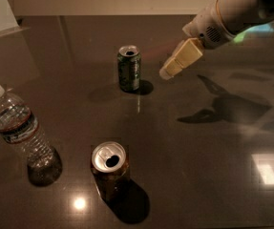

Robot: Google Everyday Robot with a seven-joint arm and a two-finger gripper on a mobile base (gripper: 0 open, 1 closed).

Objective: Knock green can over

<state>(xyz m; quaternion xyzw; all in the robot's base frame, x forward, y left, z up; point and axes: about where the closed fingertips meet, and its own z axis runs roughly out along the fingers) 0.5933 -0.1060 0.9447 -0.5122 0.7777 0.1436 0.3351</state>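
The green can (pixel 129 68) stands upright on the dark table, left of centre toward the back. It is dark green with pale markings and a silver top. My gripper (pixel 167 72) comes in from the upper right on a white arm (pixel 232 8), with its cream-coloured tip a short way to the right of the can, apart from it and above the table.
A brown can (pixel 109 171) with a wide silver top stands near the front centre. A clear water bottle (pixel 19 132) with a white cap stands at the left. The dark glossy table (pixel 198 166) reflects lights and the arm's shadow at the right.
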